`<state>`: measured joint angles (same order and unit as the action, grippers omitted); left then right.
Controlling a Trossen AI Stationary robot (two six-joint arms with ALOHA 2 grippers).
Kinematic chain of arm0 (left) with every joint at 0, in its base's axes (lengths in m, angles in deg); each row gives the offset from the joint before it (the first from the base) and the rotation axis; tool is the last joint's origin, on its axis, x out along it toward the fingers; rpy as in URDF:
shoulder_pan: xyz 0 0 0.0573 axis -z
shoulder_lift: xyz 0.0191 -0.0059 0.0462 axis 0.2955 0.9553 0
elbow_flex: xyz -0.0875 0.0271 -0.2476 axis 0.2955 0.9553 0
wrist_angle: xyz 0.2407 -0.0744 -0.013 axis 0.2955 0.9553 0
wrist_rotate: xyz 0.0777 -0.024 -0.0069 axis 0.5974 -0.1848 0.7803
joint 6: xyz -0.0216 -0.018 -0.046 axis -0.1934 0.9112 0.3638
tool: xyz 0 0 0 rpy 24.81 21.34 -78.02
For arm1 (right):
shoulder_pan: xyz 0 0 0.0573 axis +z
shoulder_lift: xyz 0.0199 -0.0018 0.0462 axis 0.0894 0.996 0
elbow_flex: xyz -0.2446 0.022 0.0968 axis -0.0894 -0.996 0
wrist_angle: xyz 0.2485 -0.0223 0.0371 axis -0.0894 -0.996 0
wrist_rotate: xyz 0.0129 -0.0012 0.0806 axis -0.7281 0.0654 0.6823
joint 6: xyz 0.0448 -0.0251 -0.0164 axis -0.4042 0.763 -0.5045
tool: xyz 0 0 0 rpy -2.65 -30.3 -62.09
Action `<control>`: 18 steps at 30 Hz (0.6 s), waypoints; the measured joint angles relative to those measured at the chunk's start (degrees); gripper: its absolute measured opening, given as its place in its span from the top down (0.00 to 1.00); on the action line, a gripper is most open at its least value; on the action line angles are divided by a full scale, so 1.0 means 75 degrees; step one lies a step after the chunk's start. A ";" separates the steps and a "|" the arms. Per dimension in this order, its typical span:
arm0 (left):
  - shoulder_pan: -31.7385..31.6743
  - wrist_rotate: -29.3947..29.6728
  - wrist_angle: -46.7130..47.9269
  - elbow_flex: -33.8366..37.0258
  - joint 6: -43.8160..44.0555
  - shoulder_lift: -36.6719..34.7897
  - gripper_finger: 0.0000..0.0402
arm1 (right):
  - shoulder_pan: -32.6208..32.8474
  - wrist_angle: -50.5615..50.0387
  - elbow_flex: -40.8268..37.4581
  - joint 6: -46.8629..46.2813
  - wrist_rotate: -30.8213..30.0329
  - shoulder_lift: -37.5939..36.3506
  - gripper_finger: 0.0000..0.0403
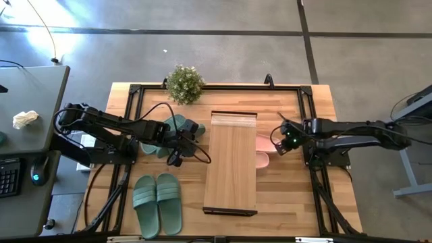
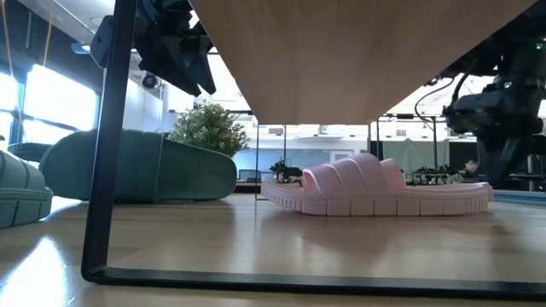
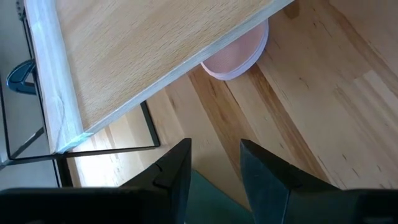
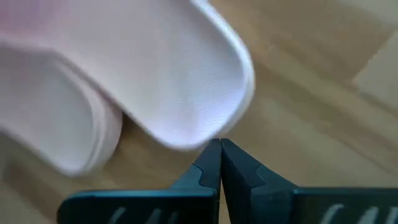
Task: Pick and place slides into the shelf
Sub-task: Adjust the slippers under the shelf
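The shelf [image 1: 233, 165] stands mid-table, its plank top filling the low view's upper part [image 2: 341, 51]. Two pink slides [image 1: 264, 144] lie on the table at its right side, partly under the plank; the low view shows one on its sole [image 2: 375, 188]. My right gripper [image 4: 221, 149] is shut, low beside their right end [image 1: 279, 144]. A green slide [image 2: 136, 166] rests on the table left of the shelf. My left gripper [image 3: 214, 155] hangs above it [image 1: 181, 155], fingers apart with nothing between their tips, pointing down toward the shelf's left edge. My right gripper points steeply down, and its shut fingertips [image 4: 211, 162] stand right at the rim of the upper pink slide's rounded end [image 4: 193, 140]. Whether they touch that rim I cannot tell. The slide lies flat on the table.
A second green pair [image 1: 158, 202] lies side by side near the front left. A potted plant [image 1: 184, 84] stands at the far edge. Black frame rails [image 1: 312, 101] run around the tabletop. The shelf's thin dark leg [image 2: 107, 170] stands in front of the green slide.
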<state>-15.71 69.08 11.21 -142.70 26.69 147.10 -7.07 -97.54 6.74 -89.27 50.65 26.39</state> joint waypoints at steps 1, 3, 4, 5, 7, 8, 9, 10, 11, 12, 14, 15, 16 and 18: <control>0.0000 -0.0003 0.0003 0.0000 0.0018 0.0000 0.70 | 0.0046 0.0041 -0.0024 -0.0143 -0.0213 -0.0001 1.00; 0.0000 -0.0003 0.0003 0.0000 0.0016 0.0000 0.70 | 0.0090 -0.0007 -0.0028 -0.0294 -0.0411 0.0005 1.00; 0.0000 -0.0003 0.0000 0.0000 0.0013 0.0000 0.70 | 0.0094 -0.0054 -0.0028 -0.0294 -0.0415 0.0012 1.00; 0.0000 -0.0005 0.0000 0.0000 0.0005 0.0000 0.70 | 0.0095 -0.0159 -0.0028 -0.0295 -0.0414 0.0017 1.00; 0.0000 -0.0003 -0.0001 0.0000 0.0002 0.0000 0.70 | 0.0098 -0.0340 -0.0031 -0.0348 -0.0415 0.0014 1.00; 0.0000 -0.0003 -0.0004 0.0000 0.0000 0.0000 0.70 | 0.0095 -0.0328 -0.0031 -0.0386 -0.0439 0.0014 1.00; 0.0000 -0.0003 -0.0006 0.0000 0.0000 0.0000 0.70 | 0.0095 -0.0312 -0.0031 -0.0482 -0.0507 0.0014 1.00; 0.0000 -0.0003 -0.0009 0.0000 0.0000 0.0000 0.70 | 0.0095 -0.0273 -0.0031 -0.0535 -0.0575 0.0031 1.00; 0.0000 -0.0003 -0.0011 0.0000 0.0000 0.0000 0.70 | 0.0095 -0.0138 -0.0031 -0.0550 -0.0623 0.0067 1.00; 0.0000 -0.0003 -0.0014 0.0000 0.0000 0.0000 0.70 | 0.0093 0.0026 -0.0031 -0.0563 -0.0628 0.0098 1.00; 0.0000 -0.0003 -0.0020 0.0000 0.0000 0.0000 0.70 | 0.0081 0.0236 -0.0031 -0.0636 -0.0625 0.0227 1.00; 0.0000 -0.0005 -0.0023 0.0000 0.0000 0.0000 0.70 | 0.0081 0.0367 -0.0031 -0.0665 -0.0625 0.0331 1.00; 0.0000 -0.0003 -0.0021 0.0000 0.0000 0.0000 0.70 | 0.0081 0.0479 -0.0031 -0.0706 -0.0620 0.0435 1.00; 0.0000 -0.0003 -0.0023 0.0000 0.0000 0.0000 0.70 | 0.0081 0.0710 -0.0031 -0.0765 -0.0575 0.0686 1.00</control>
<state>-15.71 69.06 11.04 -142.70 26.69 147.10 -6.47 -92.21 6.50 -95.00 46.34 31.54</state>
